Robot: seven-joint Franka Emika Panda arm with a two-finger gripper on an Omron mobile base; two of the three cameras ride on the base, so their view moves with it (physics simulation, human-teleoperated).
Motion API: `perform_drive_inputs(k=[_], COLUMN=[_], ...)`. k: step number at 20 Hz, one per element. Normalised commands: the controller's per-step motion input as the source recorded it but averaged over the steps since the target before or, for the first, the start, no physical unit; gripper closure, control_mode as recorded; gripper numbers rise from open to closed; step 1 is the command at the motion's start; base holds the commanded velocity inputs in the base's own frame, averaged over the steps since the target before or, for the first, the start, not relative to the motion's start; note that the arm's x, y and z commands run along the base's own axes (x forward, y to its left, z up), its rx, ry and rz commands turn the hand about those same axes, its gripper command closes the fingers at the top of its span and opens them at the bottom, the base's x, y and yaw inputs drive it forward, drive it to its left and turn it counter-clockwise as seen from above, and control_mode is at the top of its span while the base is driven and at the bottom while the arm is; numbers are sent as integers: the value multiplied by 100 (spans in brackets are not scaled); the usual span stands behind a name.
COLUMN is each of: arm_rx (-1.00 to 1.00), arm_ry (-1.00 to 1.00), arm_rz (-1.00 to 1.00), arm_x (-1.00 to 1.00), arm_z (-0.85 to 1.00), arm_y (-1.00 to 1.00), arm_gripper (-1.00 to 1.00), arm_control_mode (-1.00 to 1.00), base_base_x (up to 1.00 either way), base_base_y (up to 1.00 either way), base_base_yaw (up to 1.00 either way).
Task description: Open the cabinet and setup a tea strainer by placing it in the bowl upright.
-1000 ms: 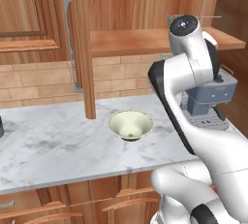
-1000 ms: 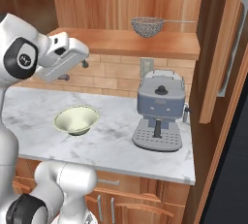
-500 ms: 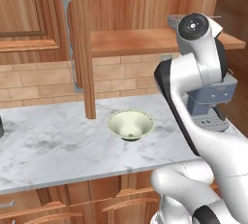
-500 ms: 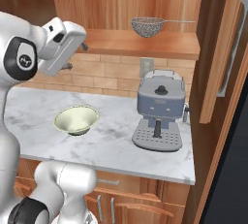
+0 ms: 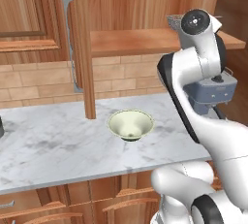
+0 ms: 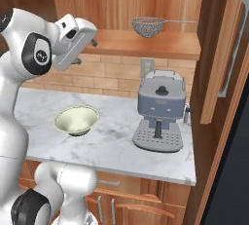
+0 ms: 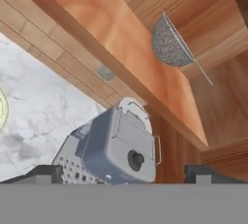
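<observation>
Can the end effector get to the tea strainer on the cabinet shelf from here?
Probably yes. The cabinet stands open, the tea strainer sits alone on its shelf, and the open end effector faces it with nothing between.

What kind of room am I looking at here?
It looks like a home kitchen, computer-rendered rather than real. A marble counter carries an espresso machine and a cream bowl, and an open wooden wall cabinet above holds a tea strainer on its shelf.

Tea strainer [image 7: 168,47] sits on the cabinet [image 7: 121,29] shelf — grey coffee machine [image 7: 114,150] below it.
</observation>
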Motion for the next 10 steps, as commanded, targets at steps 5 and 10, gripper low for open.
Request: perform_drive_inputs(k=[5,10], arm_rx=[16,1], arm_ry=[-13,-15], arm_rz=[-7,-4], arm_x=[49,12], arm_z=[13,6], arm_y=[-8,-19], arm_gripper=[-100,-100], arm_control_mode=[-100,-100], base_base_x=[0,0], base_base_y=[0,0], base_base_yaw=[0,0])
